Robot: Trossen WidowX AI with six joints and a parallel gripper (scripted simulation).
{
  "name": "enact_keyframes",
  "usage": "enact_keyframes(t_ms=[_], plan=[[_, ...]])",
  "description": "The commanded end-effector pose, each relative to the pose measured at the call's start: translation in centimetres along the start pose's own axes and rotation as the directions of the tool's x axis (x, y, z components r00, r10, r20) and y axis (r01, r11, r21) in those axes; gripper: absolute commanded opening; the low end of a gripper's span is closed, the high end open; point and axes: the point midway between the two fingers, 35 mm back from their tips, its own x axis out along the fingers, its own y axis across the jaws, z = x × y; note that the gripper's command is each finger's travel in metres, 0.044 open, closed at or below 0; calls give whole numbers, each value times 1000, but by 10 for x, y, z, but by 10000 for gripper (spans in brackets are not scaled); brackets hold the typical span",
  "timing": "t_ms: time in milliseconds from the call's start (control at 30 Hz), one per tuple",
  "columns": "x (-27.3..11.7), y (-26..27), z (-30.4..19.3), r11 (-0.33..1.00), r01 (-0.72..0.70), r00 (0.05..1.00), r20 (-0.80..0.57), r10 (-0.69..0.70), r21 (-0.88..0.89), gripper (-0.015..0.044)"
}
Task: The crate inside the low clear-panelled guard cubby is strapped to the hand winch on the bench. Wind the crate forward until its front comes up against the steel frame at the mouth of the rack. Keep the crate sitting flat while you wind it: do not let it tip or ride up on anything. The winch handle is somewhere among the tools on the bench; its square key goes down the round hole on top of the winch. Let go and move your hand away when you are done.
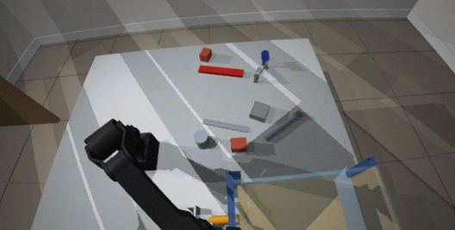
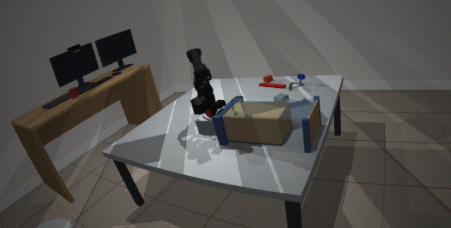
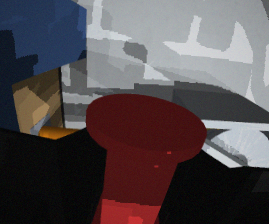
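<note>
My gripper (image 2: pixel 209 109) (image 3: pixel 137 123) is shut on a red-knobbed handle (image 2: pixel 209 113) (image 3: pixel 145 122), low over the grey winch (image 2: pixel 207 126) (image 1: pixel 197 210) (image 3: pixel 255 145). In the wrist view the winch lies right of and beyond the knob. The handle's lower part and key are hidden, so I cannot tell whether the key is in the hole. An orange strap (image 1: pixel 221 220) (image 3: pixel 57 133) runs from the winch side to the blue frame (image 2: pixel 220 130) (image 1: pixel 231 197) (image 3: pixel 40 35). The tan crate (image 2: pixel 256 129) (image 1: pixel 293 206) looks flat, its front close to that frame; contact is unclear.
A tan end panel (image 2: pixel 314 125) stands at the cubby's far end. Farther off lie a blue-knobbed crank (image 1: pixel 264 56) (image 2: pixel 301 77), a red bar (image 1: pixel 221 71), a grey block (image 1: pixel 259 111), a grey rod (image 1: pixel 284 126), a grey cylinder (image 1: pixel 201 139) and an orange block (image 1: pixel 239 145).
</note>
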Motion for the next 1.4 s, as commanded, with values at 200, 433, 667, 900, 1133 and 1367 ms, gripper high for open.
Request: enact_keyframes(t_ms=[200, 433, 667, 900, 1133, 1367], plan=[[-1, 8, -31, 1000, -7, 999, -35, 6, -21, 0], [-1, 8, -42, 1000, -7, 999, -36, 6, -21, 0], [-2, 7, -53, 1000, -7, 999, -37, 6, -21, 0], [-2, 6, -64, 1000, -7, 999, -39, 6, -22, 0], [-2, 3, -74, 1000, -6, 999, -40, 5, -22, 0], [-2, -2, -85, 1000, -6, 999, -41, 5, -22, 0]])
